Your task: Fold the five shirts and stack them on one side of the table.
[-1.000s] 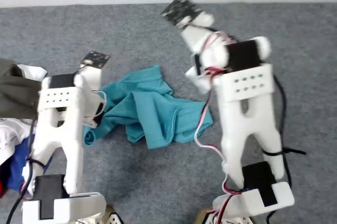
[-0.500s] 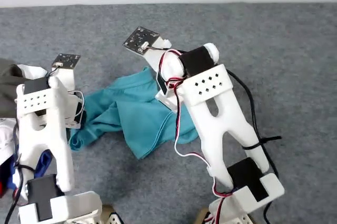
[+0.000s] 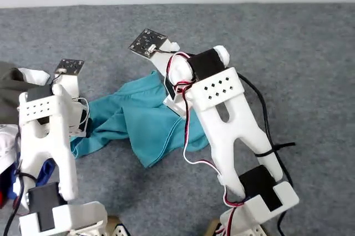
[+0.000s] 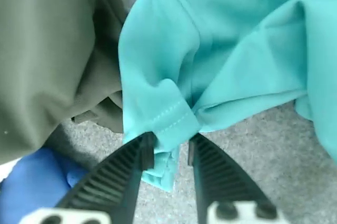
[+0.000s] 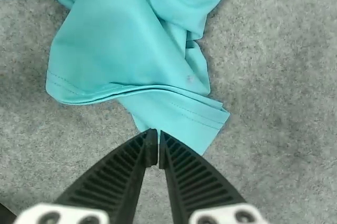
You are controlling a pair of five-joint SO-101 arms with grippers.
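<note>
A crumpled teal shirt (image 3: 138, 116) lies on the grey table between the two arms. My left gripper (image 4: 169, 153) is partly open around a bunched hem of the teal shirt (image 4: 210, 39) at the end nearest the clothes pile. My right gripper (image 5: 158, 140) is shut, with its tips well above the edge of a folded hem of the teal shirt (image 5: 126, 39); no cloth shows between the fingers. In the high view the left arm (image 3: 47, 130) stands over the shirt's left end and the right arm (image 3: 213, 89) leans over its right half.
A pile of other shirts sits at the table's left edge: an olive one (image 3: 11, 94), a white one (image 3: 8, 139) and a blue one (image 3: 12, 183). The olive shirt (image 4: 47, 50) and blue shirt (image 4: 26, 187) lie right beside the left gripper. Bare grey table (image 3: 305, 80) stretches to the right and far side.
The right arm swung from the far side down and left onto the shirt. The left arm moved left, dragging the teal shirt's end toward the pile.
</note>
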